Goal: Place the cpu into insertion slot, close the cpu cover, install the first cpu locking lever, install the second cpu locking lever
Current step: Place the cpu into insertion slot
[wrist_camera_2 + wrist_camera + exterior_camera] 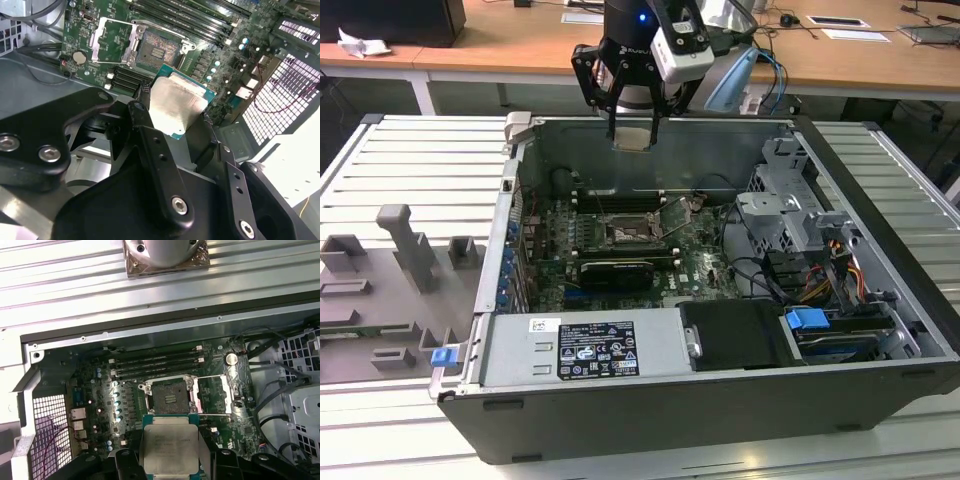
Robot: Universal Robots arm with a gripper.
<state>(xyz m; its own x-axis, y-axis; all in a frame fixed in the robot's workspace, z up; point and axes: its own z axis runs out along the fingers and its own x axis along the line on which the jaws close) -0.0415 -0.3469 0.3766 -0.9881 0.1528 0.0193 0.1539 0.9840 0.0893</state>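
Fingers: clamped on the cpu, hiding its side edges.
Insertion slot: bare; cpu cover lies open beside it.

The gripper hides two edges of the cpu.

The fingers clamp the cpu, apart from the uncovered insertion slot.

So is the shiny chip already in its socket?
No, in the first wrist view the cpu sits gripped by the tool, apart from the insertion slot, which lies bare.
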